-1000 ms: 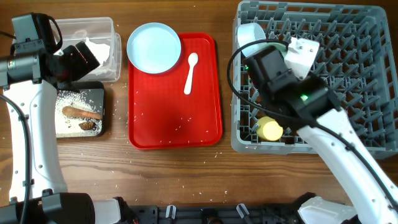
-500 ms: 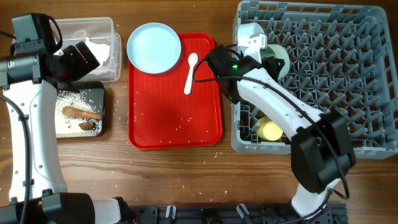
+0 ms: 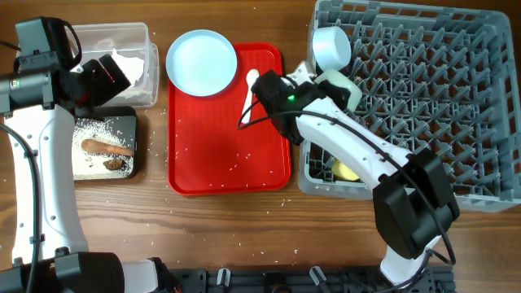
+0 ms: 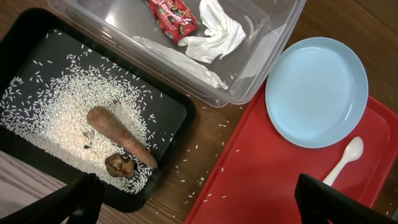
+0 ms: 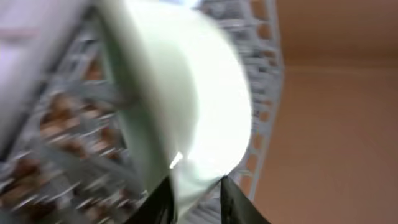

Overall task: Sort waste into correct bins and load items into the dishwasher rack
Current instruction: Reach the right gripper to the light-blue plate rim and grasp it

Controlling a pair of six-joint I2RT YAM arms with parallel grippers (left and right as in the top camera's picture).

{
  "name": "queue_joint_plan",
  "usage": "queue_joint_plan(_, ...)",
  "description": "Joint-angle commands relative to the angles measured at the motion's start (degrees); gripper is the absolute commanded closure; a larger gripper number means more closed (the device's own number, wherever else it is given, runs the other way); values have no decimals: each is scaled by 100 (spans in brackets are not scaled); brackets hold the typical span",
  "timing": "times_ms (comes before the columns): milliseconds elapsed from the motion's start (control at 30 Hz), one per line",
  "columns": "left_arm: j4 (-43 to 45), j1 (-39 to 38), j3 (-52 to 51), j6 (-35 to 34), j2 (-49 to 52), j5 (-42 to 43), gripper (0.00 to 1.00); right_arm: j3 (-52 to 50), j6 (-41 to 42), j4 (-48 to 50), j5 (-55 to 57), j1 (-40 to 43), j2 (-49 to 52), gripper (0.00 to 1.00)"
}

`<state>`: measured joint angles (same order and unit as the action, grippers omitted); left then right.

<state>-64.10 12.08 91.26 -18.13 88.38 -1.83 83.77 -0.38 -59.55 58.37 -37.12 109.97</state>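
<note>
The grey dishwasher rack [image 3: 431,106] holds the blue-white bowl [image 3: 331,47], the mint green bowl [image 3: 346,88] and the yellow cup [image 3: 348,172] along its left side. My right gripper [image 3: 326,81] is at the mint bowl. The blurred right wrist view shows the bowl's rim [image 5: 186,112] between the fingers [image 5: 198,196]. My left gripper [image 4: 199,208] is open and empty above the black tray [image 4: 180,106], which holds rice [image 4: 56,118], the carrot and the brown lump [image 4: 121,165]. The clear tub [image 4: 267,62] holds the wrapper [image 4: 171,15] and tissue [image 4: 217,31].
The red tray [image 3: 228,146] lies between the bins and the rack. It carries the pale blue plate [image 3: 202,63] and the white spoon [image 3: 248,94]. My right arm's wrist hangs over the tray's right edge. Loose rice grains lie on the tray and the wood.
My right arm has swung left, its wrist now over the red tray. The mint bowl has moved down and left in the rack. The rack has shifted slightly. My left arm is still.
</note>
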Motion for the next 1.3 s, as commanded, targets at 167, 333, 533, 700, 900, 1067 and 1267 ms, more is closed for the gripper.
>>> queue_joint_plan(167,11,20,90,-31,-31,-37,0,304,-70,-203,-1084,-20,26,50)
queue_joint_plan(333,11,22,90,-31,-31,-37,0,1084,13,-186,-1628,-20,-664,10)
queue_joint_plan(533,13,20,90,-31,-31,-37,0,1316,109,1521,-6074,-15,-1034,16)
queue_joint_plan(700,11,20,90,-33,-31,-37,0,984,1869,3370,-6109,-15,-391,26)
queue_joint_plan(900,13,20,90,-33,-31,-37,0,984,2822,4889,-5364,-15,874,28)
queue_joint_plan(1067,13,20,90,-33,-31,-37,0,984,3316,5281,-5340,48,1626,32)
queue_joint_plan(1267,13,22,90,-31,-31,-37,0,984,3453,5508,-5318,50,2046,38)
